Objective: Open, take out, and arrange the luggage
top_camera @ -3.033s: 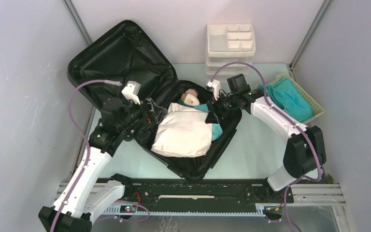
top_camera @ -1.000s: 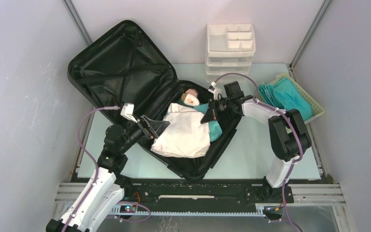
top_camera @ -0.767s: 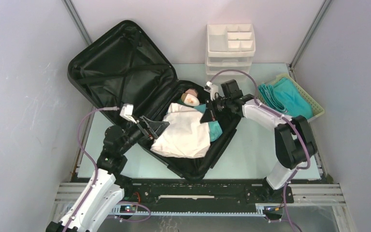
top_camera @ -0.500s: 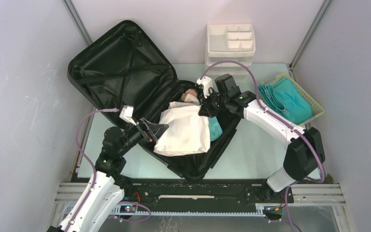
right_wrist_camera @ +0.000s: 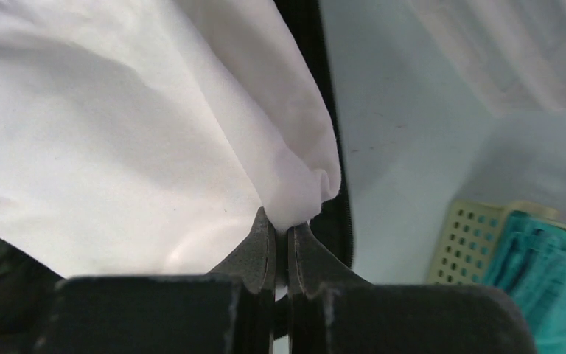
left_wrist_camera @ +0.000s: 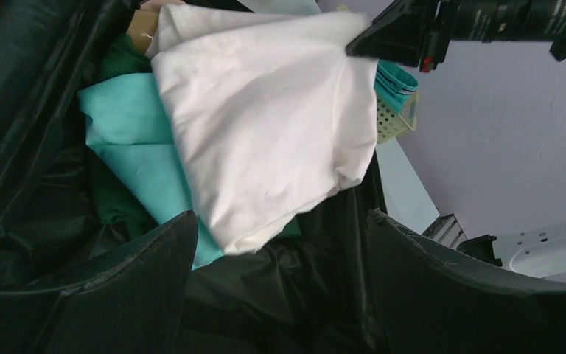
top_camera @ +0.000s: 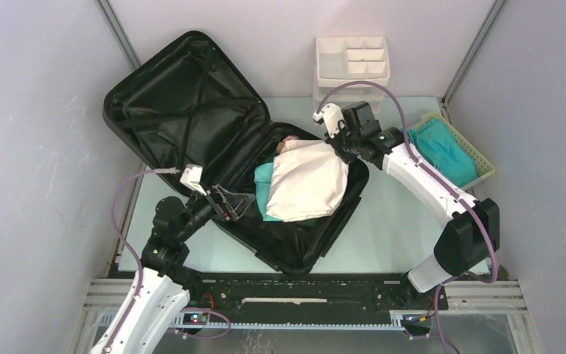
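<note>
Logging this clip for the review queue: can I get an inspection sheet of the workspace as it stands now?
Surface: pale green table top, bare on the near right.
Job's things: luggage lies open, lid at rear left. White cloth is held up by one corner over a teal garment in the lower half.
Clutter: white drawer organizer at the rear; yellow basket at right, holding teal cloth.
Grippers: right gripper shut on the white cloth's corner; left gripper open, holding nothing, at the luggage's near left.
Cables: purple cables loop over both arms; no snag seen.
Surroundings: plain grey walls; nothing else seen.
</note>
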Motion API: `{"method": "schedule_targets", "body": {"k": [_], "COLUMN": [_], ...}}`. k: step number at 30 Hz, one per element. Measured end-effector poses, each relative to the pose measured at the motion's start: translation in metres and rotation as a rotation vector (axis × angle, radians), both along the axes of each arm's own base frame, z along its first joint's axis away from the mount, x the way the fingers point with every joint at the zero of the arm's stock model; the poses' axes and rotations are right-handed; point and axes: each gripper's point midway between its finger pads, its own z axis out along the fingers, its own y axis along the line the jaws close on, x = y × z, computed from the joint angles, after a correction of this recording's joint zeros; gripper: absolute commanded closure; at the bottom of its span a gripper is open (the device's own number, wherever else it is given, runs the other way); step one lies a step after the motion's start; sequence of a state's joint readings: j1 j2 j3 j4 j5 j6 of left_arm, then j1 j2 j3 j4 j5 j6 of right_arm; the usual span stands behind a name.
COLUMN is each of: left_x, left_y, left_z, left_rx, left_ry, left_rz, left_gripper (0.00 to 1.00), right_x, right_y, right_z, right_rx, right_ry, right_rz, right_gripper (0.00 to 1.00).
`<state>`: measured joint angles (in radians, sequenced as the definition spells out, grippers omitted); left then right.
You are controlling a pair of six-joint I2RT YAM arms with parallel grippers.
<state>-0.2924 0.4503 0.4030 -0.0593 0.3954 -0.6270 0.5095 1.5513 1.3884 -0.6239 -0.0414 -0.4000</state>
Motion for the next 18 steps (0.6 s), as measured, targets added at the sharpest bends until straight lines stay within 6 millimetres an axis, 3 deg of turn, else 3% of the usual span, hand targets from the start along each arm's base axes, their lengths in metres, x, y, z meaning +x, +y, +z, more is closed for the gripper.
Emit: {"method": "schedule_targets", "body": {"k": [7, 13, 18], "left_x": [-0.001, 0.004, 0.013], "left_y": [0.001, -0.002, -0.007], "left_z": [-0.002, -0.005, -0.019], "left_rx": [0.011, -0.004, -0.004], "left_ry": [0.000, 0.026, 0.100], "left_rz": [-0.002, -0.004, -0.009], "left_gripper": [0.11, 0.13, 0.13], "right_x": [0.011, 0.012, 0.016], "right_y": [-0.021, -0.030, -0.041], "right_z": [0.021, 0.007, -0.001], "right_rx": [-0.020, 0.000, -0.016], "right_ry": [-0.032, 0.041, 0.076], "right_rz": [-0.029, -0.029, -0.050], "right_gripper": [1.00, 1.00, 1.00]}}
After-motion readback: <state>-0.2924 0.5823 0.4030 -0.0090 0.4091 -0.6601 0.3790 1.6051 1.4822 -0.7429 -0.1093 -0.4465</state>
